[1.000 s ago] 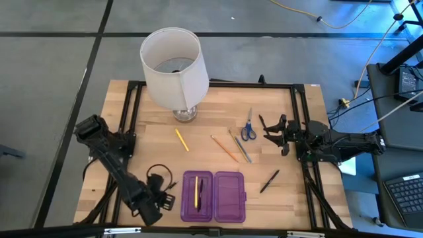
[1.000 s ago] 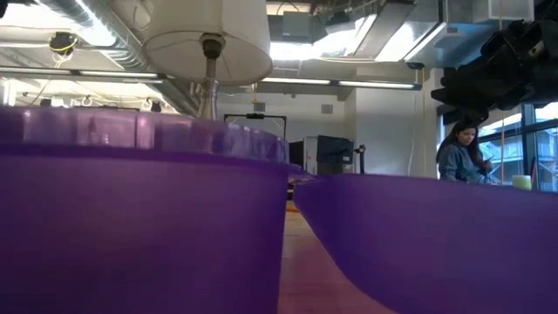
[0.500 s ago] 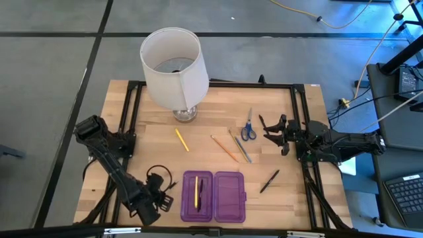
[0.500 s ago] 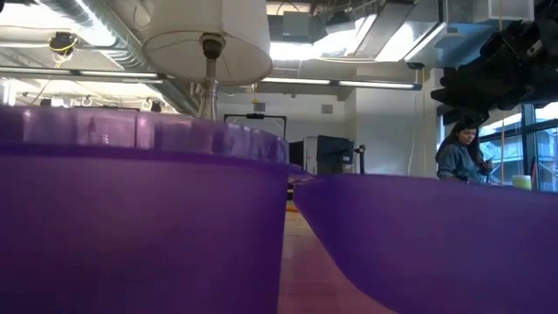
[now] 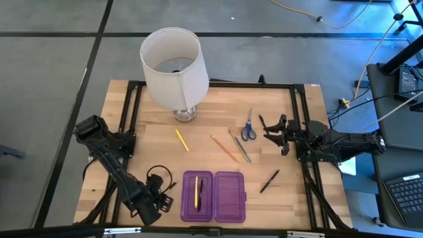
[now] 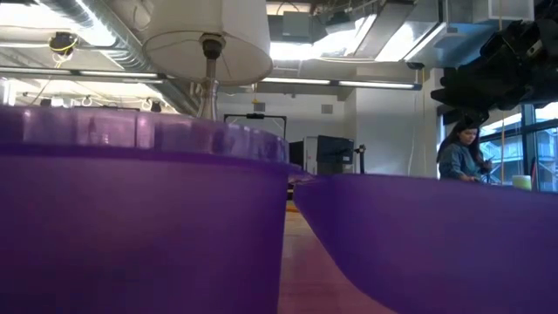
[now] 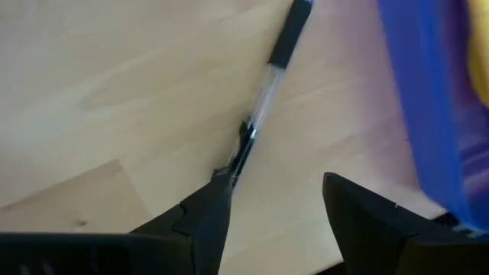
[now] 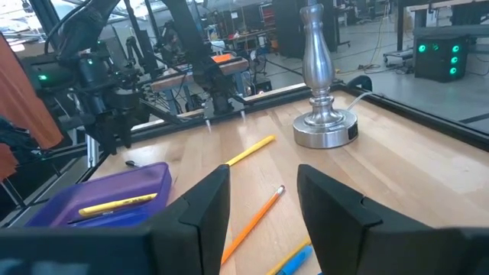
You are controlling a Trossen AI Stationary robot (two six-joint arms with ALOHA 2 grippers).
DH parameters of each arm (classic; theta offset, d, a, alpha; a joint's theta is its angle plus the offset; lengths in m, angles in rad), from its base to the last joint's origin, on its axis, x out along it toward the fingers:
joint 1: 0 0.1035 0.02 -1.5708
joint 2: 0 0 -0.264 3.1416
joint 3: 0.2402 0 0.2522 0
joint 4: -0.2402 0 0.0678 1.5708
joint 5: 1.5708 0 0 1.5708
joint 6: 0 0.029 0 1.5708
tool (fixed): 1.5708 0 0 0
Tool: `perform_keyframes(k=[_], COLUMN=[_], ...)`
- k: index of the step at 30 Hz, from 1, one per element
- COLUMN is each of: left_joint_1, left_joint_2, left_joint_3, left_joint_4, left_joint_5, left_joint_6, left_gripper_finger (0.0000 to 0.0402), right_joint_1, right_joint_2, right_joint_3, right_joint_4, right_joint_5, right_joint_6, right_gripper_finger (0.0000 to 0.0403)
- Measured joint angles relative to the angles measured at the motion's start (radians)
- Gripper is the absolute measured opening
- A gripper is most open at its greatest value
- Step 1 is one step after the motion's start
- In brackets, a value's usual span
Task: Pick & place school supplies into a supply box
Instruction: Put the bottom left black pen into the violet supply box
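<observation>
The purple supply box (image 5: 213,196) lies open near the table's front edge. A yellow pencil (image 5: 196,192) and a dark pen lie in its left half. My left gripper (image 7: 275,191) points down just left of the box (image 7: 428,99) and is open over a clear-barrelled black pen (image 7: 263,114) that lies flat on the wood. More supplies lie mid-table: a yellow pencil (image 5: 181,139), an orange pencil (image 5: 225,149), a grey pencil (image 5: 240,147), blue scissors (image 5: 248,125) and a dark pen (image 5: 269,181). My right gripper (image 8: 263,191) waits open at the right edge. My left gripper comes from above with its fingers spread. The pen's clip end (image 7: 233,164) reaches the tip of one finger (image 7: 218,195). Whether they touch I cannot tell. The pen lies flat on the table, outside the gap between the fingers.
A white-shaded lamp (image 5: 172,66) stands at the far left-centre, its metal base (image 8: 325,126) on the wood. A black frame runs along the table's edges. In the low view the box's purple walls (image 6: 139,227) fill the foreground. A person sits in the room beyond.
</observation>
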State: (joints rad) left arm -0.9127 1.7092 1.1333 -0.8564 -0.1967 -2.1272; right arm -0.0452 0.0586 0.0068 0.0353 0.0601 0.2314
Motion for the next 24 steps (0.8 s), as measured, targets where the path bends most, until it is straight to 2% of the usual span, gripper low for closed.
perform_keyframes(k=[7, 16, 20, 24], left_joint_1=[0.013, 0.071, 0.092, 0.102], left_joint_2=[0.033, 0.139, 0.149, 0.15], left_joint_3=[-0.039, -0.034, -0.034, -0.034], left_joint_4=[0.043, 0.052, 0.052, 0.06], left_joint_5=[0.052, 0.17, 0.199, 0.202], left_joint_6=[-0.004, 0.107, 0.138, 0.138], left_gripper_finger=[0.0187, 0.0174, 0.0152, 0.0112], right_joint_1=[0.0, 0.0, 0.0, 0.0], right_joint_2=[0.0, 0.0, 0.0, 0.0], right_joint_3=[0.0, 0.0, 0.0, 0.0], right_joint_4=[0.0, 0.0, -0.001, -0.001], right_joint_5=[0.0, -0.001, -0.001, -0.001], right_joint_6=[0.001, 0.003, 0.003, 0.003], right_gripper_finger=[0.0158, 0.0158, 0.0158, 0.0158])
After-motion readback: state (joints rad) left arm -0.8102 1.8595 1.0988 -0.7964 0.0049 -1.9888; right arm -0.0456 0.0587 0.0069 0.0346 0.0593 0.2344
